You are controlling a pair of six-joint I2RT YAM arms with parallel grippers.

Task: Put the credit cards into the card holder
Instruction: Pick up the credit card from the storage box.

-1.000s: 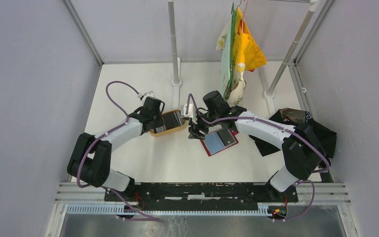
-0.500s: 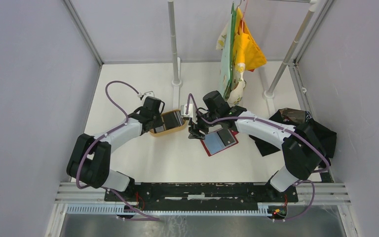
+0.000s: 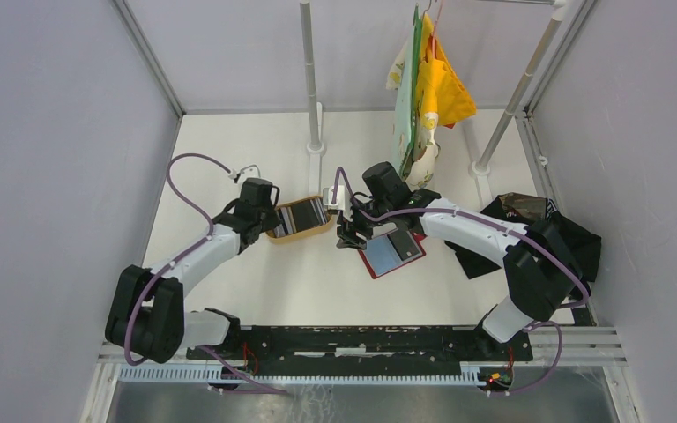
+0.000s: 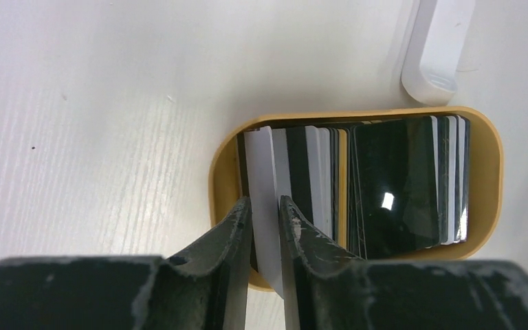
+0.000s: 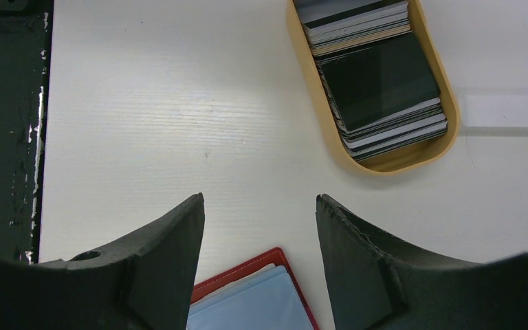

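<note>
A tan oval tray (image 4: 223,165) holds a row of upright credit cards (image 4: 385,185), grey, white and dark. My left gripper (image 4: 265,204) is part open around one pale grey card (image 4: 260,161) at the tray's left end; the card stands edge-on between the fingers. From above, the left gripper (image 3: 267,220) sits at the tray's (image 3: 322,232) left end. The red card holder (image 3: 394,251) lies open, blue-grey lining up, right of the tray. My right gripper (image 5: 260,201) hovers open over the card holder's (image 5: 247,295) corner, nothing between its fingers.
A white pole base (image 4: 436,48) stands just behind the tray. Two upright poles (image 3: 310,79) rise at the back, with yellow and green cloths (image 3: 427,88) hanging. A black bundle (image 3: 529,220) lies at the right wall.
The left gripper has closed further around the pale card, and the left arm has drawn back to the left. The right arm has not moved.
</note>
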